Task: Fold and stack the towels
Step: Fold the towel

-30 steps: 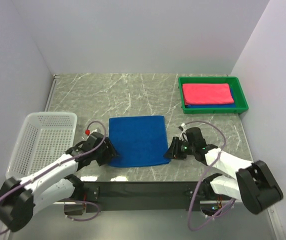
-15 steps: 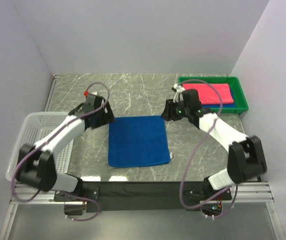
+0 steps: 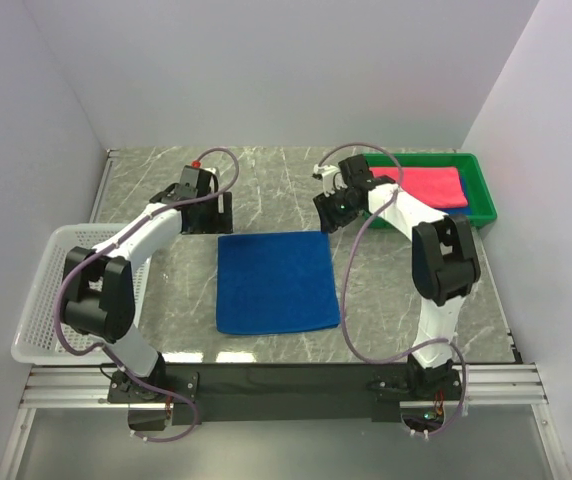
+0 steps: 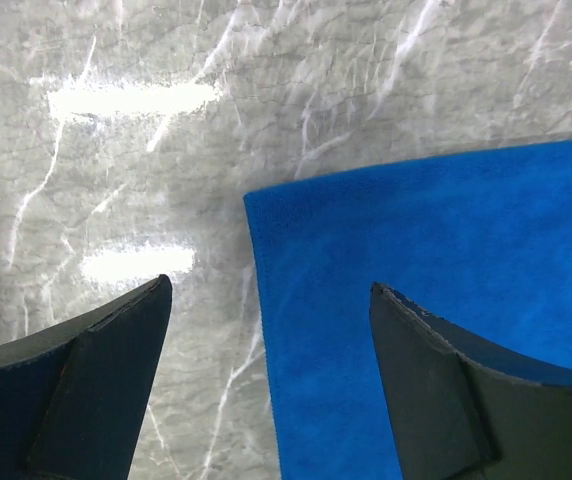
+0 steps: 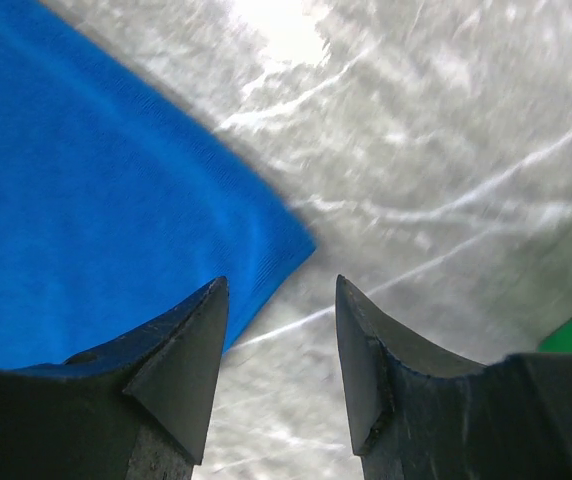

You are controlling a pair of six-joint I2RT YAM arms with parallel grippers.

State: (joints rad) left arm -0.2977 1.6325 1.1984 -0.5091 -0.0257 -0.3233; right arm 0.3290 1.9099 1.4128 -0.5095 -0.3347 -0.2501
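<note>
1. the blue towel (image 3: 277, 281) lies spread flat on the marble table (image 3: 266, 175), midway between the two arms, and looks not yet folded.
2. the left gripper (image 4: 268, 285) hangs over the towel's far left corner, jaws spread wide and holding nothing.
3. the right gripper (image 5: 280, 282) hangs at the far right corner, jaws apart and empty.
4. that pairing probably sets up pinching the far edge to carry it over for a fold.
5. the pink-red towel (image 3: 431, 184) lies folded in the green tray (image 3: 482, 196), likely the stacking place.
</note>
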